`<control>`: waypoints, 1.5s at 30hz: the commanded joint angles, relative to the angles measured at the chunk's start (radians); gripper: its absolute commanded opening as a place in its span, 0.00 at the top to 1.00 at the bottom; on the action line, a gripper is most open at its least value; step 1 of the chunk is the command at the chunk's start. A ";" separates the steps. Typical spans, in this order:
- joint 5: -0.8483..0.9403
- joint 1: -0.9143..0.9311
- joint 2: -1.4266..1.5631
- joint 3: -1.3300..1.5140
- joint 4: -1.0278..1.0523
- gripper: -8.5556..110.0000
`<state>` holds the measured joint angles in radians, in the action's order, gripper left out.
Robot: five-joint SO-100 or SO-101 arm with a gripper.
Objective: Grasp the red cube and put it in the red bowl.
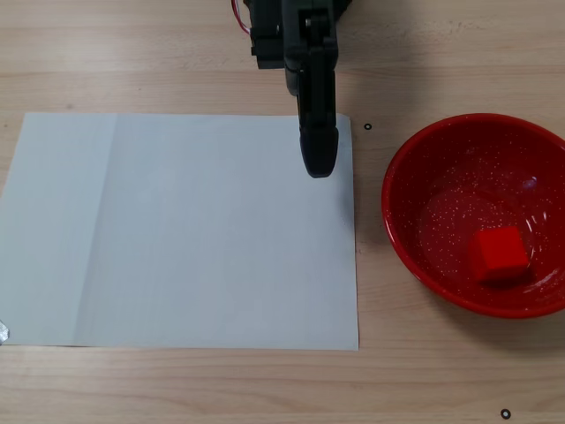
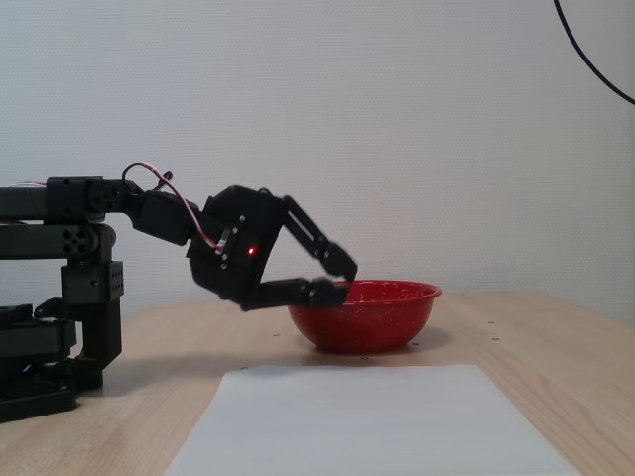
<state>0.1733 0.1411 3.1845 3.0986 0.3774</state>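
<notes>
In a fixed view from the side, the nearest thing is a white sheet of paper point(image 2: 372, 416) lying flat on the pale wooden surface point(image 2: 556, 377). In the top-down fixed view the same sheet point(image 1: 177, 230) runs with its long side left to right, and a faint fold line crosses it near its left end.

Beyond the paper in the side view stands the red bowl point(image 2: 362, 315), upright with its rim level. From above, the bowl point(image 1: 415, 230) sits just beside the sheet's right edge, apart from it, and its right side is cut by the frame. Fine white speckles show inside.

The red cube point(image 1: 500, 254) lies inside the bowl, on the floor toward the lower right, one flat face up and its edges turned slightly off the frame's edges. It has no long axis, and its faces are plain. The side view does not show it; the bowl's wall hides it.

The hand point(image 2: 335, 279) hangs just left of the bowl's rim in the side view, its two fingers spread apart and holding nothing, the upper finger point(image 2: 319, 245) slanting down to the right. From above, the hand point(image 1: 318, 166) points down the frame over the sheet's upper right corner, clear of the bowl.

A small red light glows on the hand's body. No readable writing or brand shows anywhere.
</notes>
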 commanded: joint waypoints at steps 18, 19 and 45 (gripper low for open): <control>-0.040 -0.005 0.092 0.005 0.426 0.93; -0.043 0.000 0.092 0.005 0.442 0.93; -0.058 0.018 0.091 0.005 0.512 0.93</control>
<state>0.1243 0.1457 3.2674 3.0986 0.8805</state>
